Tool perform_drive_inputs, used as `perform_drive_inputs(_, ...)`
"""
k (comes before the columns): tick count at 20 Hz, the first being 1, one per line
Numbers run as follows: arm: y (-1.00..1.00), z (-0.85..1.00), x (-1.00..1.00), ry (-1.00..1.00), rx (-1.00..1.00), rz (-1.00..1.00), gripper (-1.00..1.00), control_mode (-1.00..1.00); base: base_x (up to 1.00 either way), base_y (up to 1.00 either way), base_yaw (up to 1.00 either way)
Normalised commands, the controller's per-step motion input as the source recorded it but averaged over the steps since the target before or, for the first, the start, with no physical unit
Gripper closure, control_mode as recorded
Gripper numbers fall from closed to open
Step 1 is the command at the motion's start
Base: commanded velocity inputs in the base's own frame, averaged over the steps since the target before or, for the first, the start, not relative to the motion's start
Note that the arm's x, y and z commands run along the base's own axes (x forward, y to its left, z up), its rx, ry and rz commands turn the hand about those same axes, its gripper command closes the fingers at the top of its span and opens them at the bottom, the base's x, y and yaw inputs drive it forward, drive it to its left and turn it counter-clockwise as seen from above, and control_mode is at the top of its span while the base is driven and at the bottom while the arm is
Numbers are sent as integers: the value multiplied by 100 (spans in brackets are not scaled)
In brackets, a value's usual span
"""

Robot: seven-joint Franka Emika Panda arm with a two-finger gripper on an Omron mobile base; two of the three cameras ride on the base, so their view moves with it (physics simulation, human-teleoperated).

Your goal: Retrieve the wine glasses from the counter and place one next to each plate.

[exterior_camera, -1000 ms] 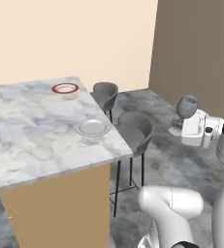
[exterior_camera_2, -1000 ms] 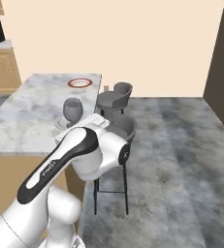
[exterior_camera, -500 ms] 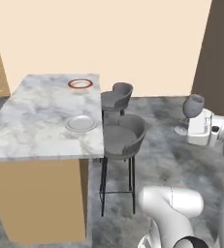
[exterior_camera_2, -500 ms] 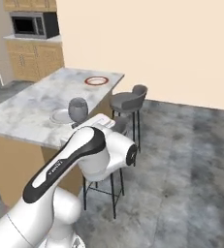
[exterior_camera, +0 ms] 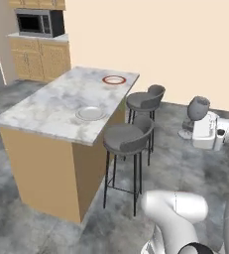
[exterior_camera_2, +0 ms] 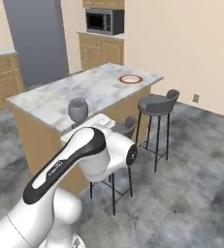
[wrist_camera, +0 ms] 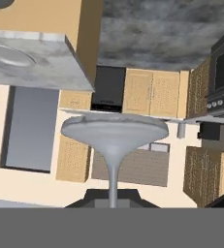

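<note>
Holding a wine glass (exterior_camera: 197, 107) upright by its stem, the gripper (exterior_camera: 195, 130) sits at the end of an arm bent forward at the elbow, the white hand level and out to the right of the two grey stools (exterior_camera: 128, 138). The fingers are closed on the thin stem, which runs down between them in the hand view, the round foot (wrist_camera: 114, 131) spread wide above. The glass is off the marble island (exterior_camera: 51, 106), well apart from the pale plate (exterior_camera: 90, 113) and the red-rimmed plate (exterior_camera: 114, 79) lying on it.
</note>
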Motion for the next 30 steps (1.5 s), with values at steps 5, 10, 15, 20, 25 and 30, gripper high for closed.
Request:
perform_drive_inputs(5, 0, 0, 0, 0, 0, 0, 100, 100, 12, -91, 62)
perform_drive_inputs(10, 0, 0, 0, 0, 0, 0, 100, 100, 75, -100, 47)
perform_drive_inputs(15, 0, 0, 0, 0, 0, 0, 100, 100, 50, -100, 33)
perform_drive_inputs(20, 0, 0, 0, 0, 0, 0, 100, 100, 3, -100, 21)
perform_drive_inputs(25, 0, 0, 0, 0, 0, 0, 100, 100, 0, -100, 34)
perform_drive_inputs(30, 0, 0, 0, 0, 0, 0, 100, 100, 41, -100, 46)
